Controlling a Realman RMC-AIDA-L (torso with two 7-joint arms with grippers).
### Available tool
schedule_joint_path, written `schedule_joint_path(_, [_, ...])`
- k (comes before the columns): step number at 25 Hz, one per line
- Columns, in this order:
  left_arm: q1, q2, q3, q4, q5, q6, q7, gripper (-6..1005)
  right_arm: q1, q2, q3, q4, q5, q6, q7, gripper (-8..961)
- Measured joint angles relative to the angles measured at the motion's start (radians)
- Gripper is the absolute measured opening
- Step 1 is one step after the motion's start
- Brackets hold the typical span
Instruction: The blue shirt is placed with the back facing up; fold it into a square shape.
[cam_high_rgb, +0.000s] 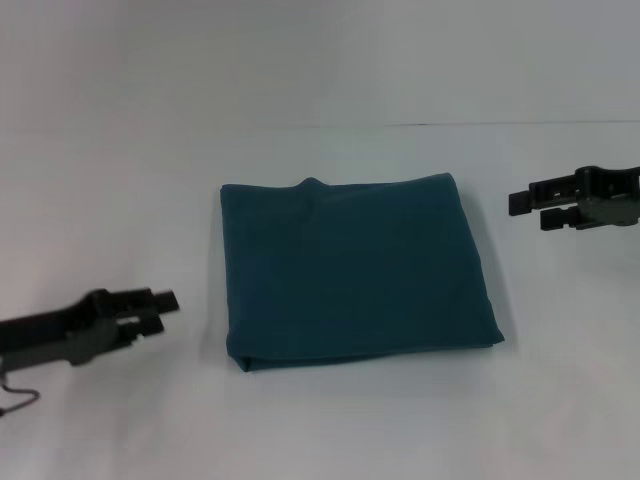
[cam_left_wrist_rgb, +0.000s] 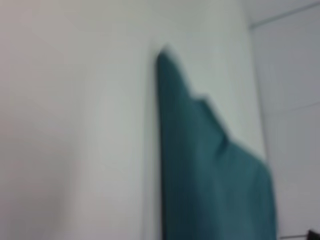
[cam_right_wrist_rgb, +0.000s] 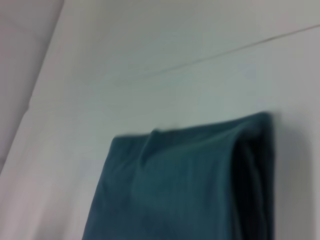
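The blue shirt (cam_high_rgb: 355, 270) lies flat on the white table as a folded, roughly square block, plain side up, with a small bump at its far edge. My left gripper (cam_high_rgb: 168, 311) hovers off the shirt's near left corner, open and holding nothing. Off the far right corner my right gripper (cam_high_rgb: 525, 211) is also open and empty. Neither touches the cloth. In the left wrist view one edge of the shirt (cam_left_wrist_rgb: 210, 180) shows. The right wrist view shows the shirt (cam_right_wrist_rgb: 175, 185) with its stacked layers along one side.
The white table (cam_high_rgb: 330, 420) runs out around the shirt on every side. A thin dark line (cam_high_rgb: 480, 124) crosses the far surface behind it. A cable loop (cam_high_rgb: 20, 400) hangs under my left arm.
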Motion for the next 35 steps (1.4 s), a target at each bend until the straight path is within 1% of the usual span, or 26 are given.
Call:
schedule_joint_path(1, [-0.001, 0.005, -0.027, 0.011, -0.001, 0.024, 0.03, 470, 0.002, 0.002, 0.0, 0.004, 0.0, -0.008, -0.025, 731])
schedule_joint_path(2, [-0.003, 0.011, -0.045, 0.016, -0.001, 0.049, 0.059, 492, 0.002, 0.005, 0.0, 0.007, 0.0, -0.01, -0.055, 731])
schedule_joint_path(3, [-0.01, 0.02, -0.07, 0.026, 0.0, 0.094, 0.102, 513, 0.002, 0.009, 0.001, 0.008, 0.0, -0.014, -0.081, 762])
schedule_joint_path(6, [-0.026, 0.033, -0.083, 0.061, 0.007, 0.159, 0.145, 579, -0.007, 0.027, -0.003, 0.001, -0.008, -0.009, -0.142, 856])
schedule_joint_path(8, [-0.037, 0.039, -0.083, 0.08, 0.01, 0.168, 0.145, 622, -0.012, 0.033, -0.005, -0.003, -0.016, 0.018, -0.146, 919])
schedule_joint_path(10, [-0.055, 0.05, -0.082, 0.088, 0.01, 0.177, 0.149, 666, -0.016, 0.037, 0.002, -0.003, -0.015, 0.046, -0.153, 923])
schedule_joint_path(12, [-0.073, 0.06, -0.077, 0.092, 0.011, 0.191, 0.161, 709, -0.022, 0.047, 0.008, -0.003, -0.006, 0.067, -0.177, 927])
schedule_joint_path(15, [-0.111, 0.077, -0.057, 0.106, 0.023, 0.233, 0.243, 816, -0.032, 0.075, 0.009, -0.008, 0.011, 0.099, -0.265, 934])
schedule_joint_path(18, [-0.152, 0.088, -0.024, 0.126, 0.051, 0.246, 0.34, 923, -0.046, 0.101, 0.01, -0.008, 0.054, 0.101, -0.415, 940])
schedule_joint_path(21, [-0.198, 0.101, 0.019, 0.133, 0.073, 0.245, 0.412, 921, -0.073, 0.119, 0.011, -0.01, 0.147, 0.051, -0.608, 940])
schedule_joint_path(23, [-0.227, 0.109, 0.047, 0.134, 0.091, 0.245, 0.441, 920, -0.087, 0.125, 0.006, -0.01, 0.193, 0.004, -0.702, 940])
schedule_joint_path(26, [-0.275, 0.117, 0.104, 0.135, 0.112, 0.243, 0.451, 920, -0.093, 0.127, 0.001, -0.01, 0.201, -0.036, -0.736, 940])
schedule_joint_path(27, [-0.275, 0.117, 0.104, 0.135, 0.112, 0.243, 0.451, 920, -0.094, 0.127, 0.0, -0.011, 0.2, -0.045, -0.738, 940])
schedule_joint_path(28, [-0.307, 0.119, 0.154, 0.134, 0.114, 0.237, 0.451, 920, -0.094, 0.127, -0.001, -0.011, 0.2, -0.052, -0.738, 940])
schedule_joint_path(31, [-0.327, 0.12, 0.192, 0.133, 0.114, 0.237, 0.451, 920, -0.096, 0.127, 0.008, -0.011, 0.214, -0.085, -0.739, 940])
schedule_joint_path(33, [-0.344, 0.119, 0.235, 0.13, 0.115, 0.238, 0.452, 921, -0.097, 0.121, 0.011, -0.011, 0.246, -0.126, -0.73, 939])
schedule_joint_path(35, [-0.348, 0.117, 0.246, 0.13, 0.115, 0.238, 0.452, 921, -0.096, 0.119, 0.012, -0.011, 0.257, -0.137, -0.722, 939])
